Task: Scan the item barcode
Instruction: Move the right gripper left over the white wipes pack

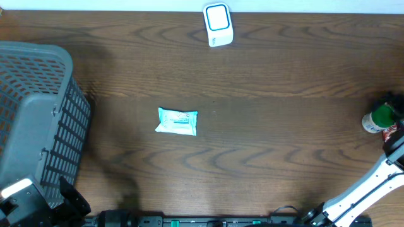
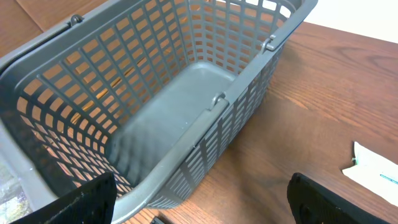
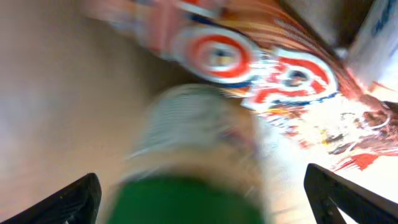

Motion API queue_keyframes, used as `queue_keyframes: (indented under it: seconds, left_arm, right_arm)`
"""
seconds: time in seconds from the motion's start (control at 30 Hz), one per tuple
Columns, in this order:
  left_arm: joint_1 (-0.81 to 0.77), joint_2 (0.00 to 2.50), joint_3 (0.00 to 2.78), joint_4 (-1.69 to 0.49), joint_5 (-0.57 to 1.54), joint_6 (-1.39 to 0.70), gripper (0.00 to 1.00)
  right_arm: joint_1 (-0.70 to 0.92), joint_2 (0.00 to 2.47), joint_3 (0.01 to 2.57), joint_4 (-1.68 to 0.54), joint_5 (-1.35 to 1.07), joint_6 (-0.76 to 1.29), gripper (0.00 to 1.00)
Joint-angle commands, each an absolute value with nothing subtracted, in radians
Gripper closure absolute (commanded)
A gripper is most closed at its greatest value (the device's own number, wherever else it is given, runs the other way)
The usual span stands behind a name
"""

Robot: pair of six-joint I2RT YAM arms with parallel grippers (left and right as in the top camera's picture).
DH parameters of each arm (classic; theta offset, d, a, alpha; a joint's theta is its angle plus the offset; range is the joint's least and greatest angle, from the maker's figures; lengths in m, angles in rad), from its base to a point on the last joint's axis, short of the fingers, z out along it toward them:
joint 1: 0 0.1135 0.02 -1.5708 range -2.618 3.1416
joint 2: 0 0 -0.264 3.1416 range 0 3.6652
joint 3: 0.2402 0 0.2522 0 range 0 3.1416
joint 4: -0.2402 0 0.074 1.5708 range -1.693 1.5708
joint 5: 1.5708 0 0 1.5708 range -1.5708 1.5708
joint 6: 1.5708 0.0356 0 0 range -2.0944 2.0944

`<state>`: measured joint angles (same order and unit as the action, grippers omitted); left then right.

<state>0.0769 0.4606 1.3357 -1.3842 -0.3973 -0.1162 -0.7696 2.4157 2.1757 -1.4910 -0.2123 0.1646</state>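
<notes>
Left gripper (image 2: 202,199) hung over the basket (image 2: 186,87), fingers wide apart; right gripper (image 3: 199,193) straddled the green-capped bottle (image 1: 379,118), fingers spread either side, not clamped.

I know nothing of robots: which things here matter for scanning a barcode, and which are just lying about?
For the job: white scanner with blue-ringed window; green-capped bottle; perhaps the teal-and-white packet.
Just lying about, it seems: grey plastic lattice basket; red-and-white printed wrapper.
</notes>
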Motion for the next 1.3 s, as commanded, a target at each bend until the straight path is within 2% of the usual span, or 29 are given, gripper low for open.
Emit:
queue_keyframes:
  seconds: [0.0,0.2,0.3,0.37,0.47,0.57,0.77,0.9,0.97,1.13,1.27]
  left_arm:
    - [0.080,0.454,1.339,-1.384,-0.400,-0.118,0.12]
    - [0.080,0.454,1.339,-1.384,-0.400,-0.118,0.12]
    - [0.080,0.454,1.339,-1.384,-0.400,-0.118,0.12]
    - [0.080,0.454,1.339,-1.384,-0.400,-0.118,0.12]
    - [0.080,0.454,1.339,-1.384,-0.400,-0.118,0.12]
    - [0.080,0.454,1.339,-1.384,-0.400,-0.118,0.12]
    - [0.080,0.454,1.339,-1.384,-0.400,-0.118,0.12]
    - [0.080,0.454,1.339,-1.384,-0.400,-0.118,0.12]
    - [0.080,0.454,1.339,-1.384,-0.400,-0.118,0.12]
    - [0.080,0.454,1.339,-1.384,-0.400,-0.118,0.12]
    - [0.080,0.454,1.339,-1.384,-0.400,-0.118,0.12]
  right_arm:
    - [-0.722,2.296,2.344,-1.512,-0.403,0.160,0.01]
    - [-0.556,2.071,2.553,-1.526,-0.437,0.194,0.01]
    - [-0.384,1.972,2.561,-1.518,-0.439,0.181,0.01]
    - [-0.214,1.937,2.561,-1.516,-0.441,0.114,0.01]
    - [0.044,1.945,2.549,-1.521,-0.458,-0.007,0.01]
    - [0.242,1.990,2.510,-1.504,-0.456,-0.031,0.01]
    - [0.452,2.191,2.415,-1.520,-0.699,-0.190,0.01]
    - [0.541,2.321,2.394,-1.522,-0.538,-0.172,0.01]
    - [0.604,2.371,2.394,-1.514,-0.345,-0.122,0.01]
    - [0.764,2.389,2.393,-1.511,0.017,-0.004,0.01]
    - [0.871,2.399,2.382,-1.459,0.163,0.104,0.01]
